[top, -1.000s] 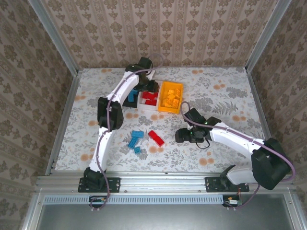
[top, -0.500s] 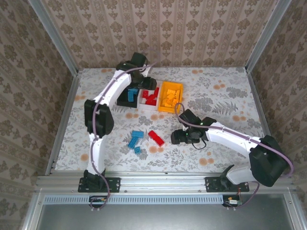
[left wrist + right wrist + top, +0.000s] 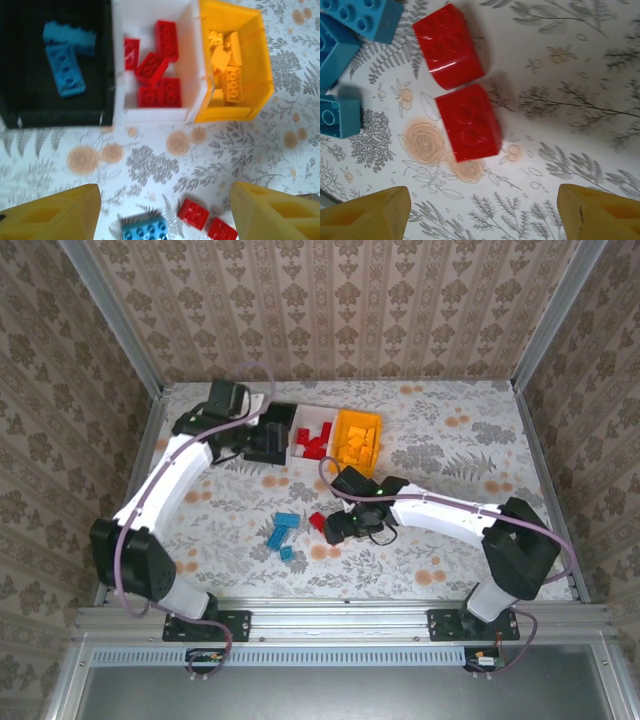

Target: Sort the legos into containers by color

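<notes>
Swung leftward since the earlier frame, the left gripper [image 3: 165, 212] is held just short of the white bin [image 3: 155, 115] with jaws spread wide and empty, while the right gripper [image 3: 482, 210] has been brought over two glossy, studded red bricks [image 3: 469, 122] lying on the flower-printed table [image 3: 580, 65] nearer the arms than that bin. Its blunt yellow fingers [image 3: 365, 212] are parted too, one brick lying untouched just beyond the gap between them.
</notes>
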Robot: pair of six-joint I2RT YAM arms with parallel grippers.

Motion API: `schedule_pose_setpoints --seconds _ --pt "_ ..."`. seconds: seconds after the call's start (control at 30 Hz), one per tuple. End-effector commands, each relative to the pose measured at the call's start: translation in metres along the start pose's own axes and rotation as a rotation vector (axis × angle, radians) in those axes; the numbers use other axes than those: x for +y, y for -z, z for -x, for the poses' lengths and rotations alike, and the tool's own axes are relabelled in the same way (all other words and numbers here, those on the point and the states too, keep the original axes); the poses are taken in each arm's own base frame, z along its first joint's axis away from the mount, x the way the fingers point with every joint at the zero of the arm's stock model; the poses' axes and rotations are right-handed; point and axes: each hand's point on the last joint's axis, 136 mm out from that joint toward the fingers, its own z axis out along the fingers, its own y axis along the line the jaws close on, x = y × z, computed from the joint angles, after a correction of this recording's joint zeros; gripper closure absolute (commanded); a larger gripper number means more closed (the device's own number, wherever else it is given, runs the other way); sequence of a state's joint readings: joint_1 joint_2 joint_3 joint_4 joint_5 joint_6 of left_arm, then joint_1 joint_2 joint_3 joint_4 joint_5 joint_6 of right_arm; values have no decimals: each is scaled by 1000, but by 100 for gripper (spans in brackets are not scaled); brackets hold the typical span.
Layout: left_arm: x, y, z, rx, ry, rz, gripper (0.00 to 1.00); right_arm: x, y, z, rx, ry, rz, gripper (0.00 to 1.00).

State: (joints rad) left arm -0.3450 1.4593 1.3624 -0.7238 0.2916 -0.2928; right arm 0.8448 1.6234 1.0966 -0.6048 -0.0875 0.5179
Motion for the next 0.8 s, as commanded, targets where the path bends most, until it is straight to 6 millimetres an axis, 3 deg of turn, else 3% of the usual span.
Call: schedule_pose_setpoints --seconds 0.0,0.23,0.37,0.5,0.77 --pt "-1 21 -16 -42 47 -39 29 9 -7 -4 48 72 -36 21" --pt "19 32 -76 -16 111 -11 27 14 -30 -8 98 138 -105 22" --pt "27 30 -98 9 139 -5 26 9 -38 -8 107 147 -160 22" --pt "32 28 -105 16 152 -2 26 5 -45 -5 110 160 -192 23" --pt "31 22 -100 15 164 -17 26 2 -57 5 115 192 -238 25"
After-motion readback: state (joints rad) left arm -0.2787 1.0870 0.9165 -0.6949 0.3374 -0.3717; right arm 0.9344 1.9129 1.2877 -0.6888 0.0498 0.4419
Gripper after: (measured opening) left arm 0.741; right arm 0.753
